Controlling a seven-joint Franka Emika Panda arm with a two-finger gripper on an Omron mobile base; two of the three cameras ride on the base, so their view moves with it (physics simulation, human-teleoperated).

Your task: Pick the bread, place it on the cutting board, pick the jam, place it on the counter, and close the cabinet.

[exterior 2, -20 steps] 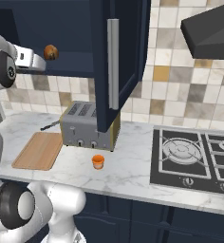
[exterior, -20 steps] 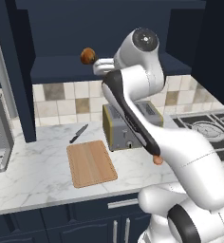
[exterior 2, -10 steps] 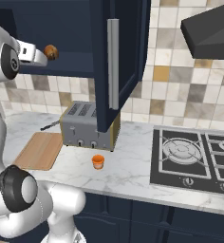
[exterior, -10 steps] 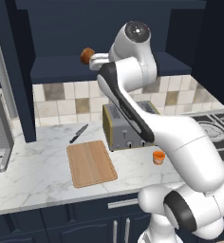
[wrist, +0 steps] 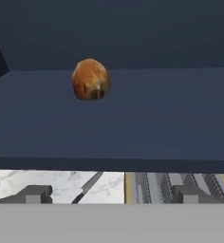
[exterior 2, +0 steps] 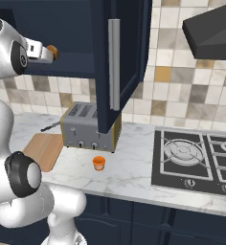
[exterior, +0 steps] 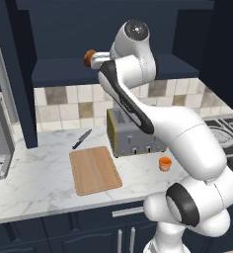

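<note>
The bread point(wrist: 90, 79) is a round brown roll on the shelf inside the open navy cabinet point(exterior: 138, 66). It also shows as the bread point(exterior: 90, 58) and the bread point(exterior 2: 51, 51). My gripper point(wrist: 111, 194) is open, fingers wide apart, a little short of the roll and holding nothing. The hand point(exterior 2: 38, 50) sits level with the shelf. The cutting board point(exterior: 94, 170) lies bare on the marble counter point(exterior: 34, 178). The jam point(exterior: 165, 163), an orange cup, stands on the counter in front of the toaster, also seen as the jam point(exterior 2: 99, 162).
A cabinet door point(exterior 2: 117, 62) with a silver bar handle swings out over the toaster point(exterior 2: 88, 127). A knife point(exterior: 82, 139) lies behind the board. A stove point(exterior 2: 196, 160) and range hood point(exterior 2: 213, 31) are at the right, a coffee machine point(exterior: 0, 138) at the far left.
The arm has swung left and raised the hand to shelf level, closer to the bread. Bread, jam and board have not moved.
</note>
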